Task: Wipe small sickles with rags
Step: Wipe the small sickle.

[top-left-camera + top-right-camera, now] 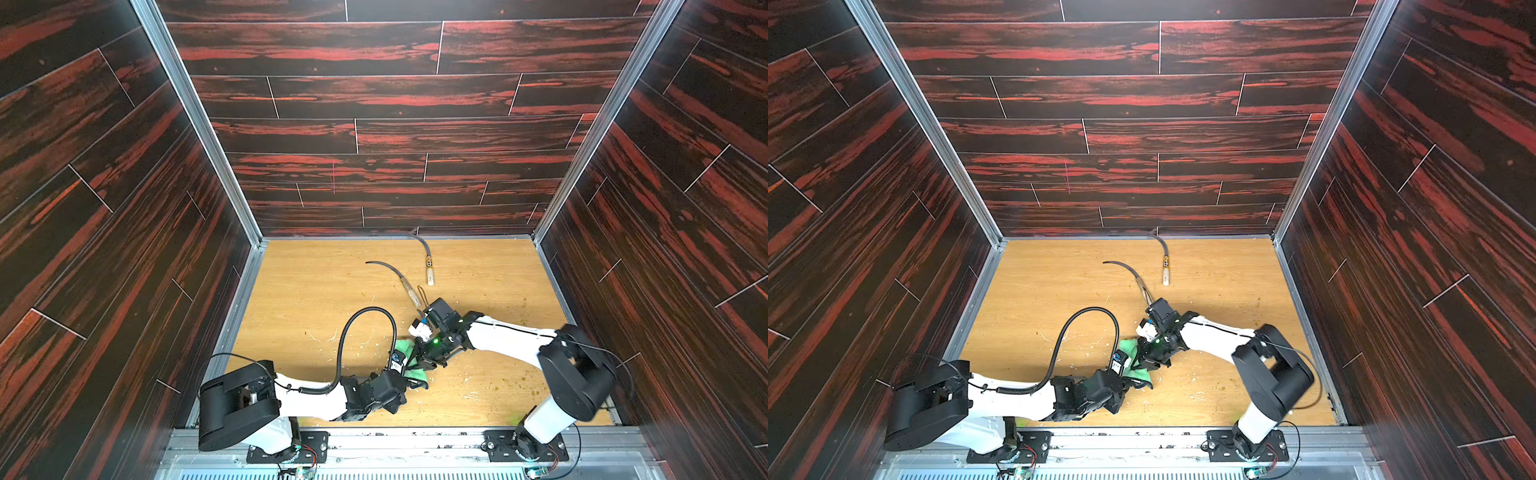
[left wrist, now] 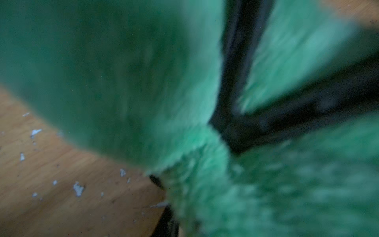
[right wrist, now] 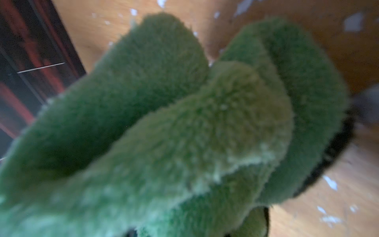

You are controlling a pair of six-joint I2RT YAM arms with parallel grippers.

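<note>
Two small sickles lie on the wooden table at the back. One (image 1: pixel 429 270) has a yellow-black band on its handle, and the other (image 1: pixel 405 284) curves its dark blade to the left; both top views show them (image 1: pixel 1165 270) (image 1: pixel 1142 284). Near the front middle, the fluffy green rag (image 1: pixel 417 375) (image 1: pixel 1130 347) is bunched between my two grippers. My left gripper (image 1: pixel 407 370) and right gripper (image 1: pixel 423 360) meet over it, both shut on the cloth. The rag (image 2: pixel 143 82) (image 3: pixel 184 133) fills both wrist views and black jaws show against it in the left one. No sickle shows in the rag.
Pale scraps and yellowish crumbs litter the table (image 1: pixel 316 291) around the arms. A black ribbed cable (image 1: pixel 365 309) loops up from the left arm. Dark red panel walls close the back and both sides, and a metal rail (image 1: pixel 407 434) runs along the front.
</note>
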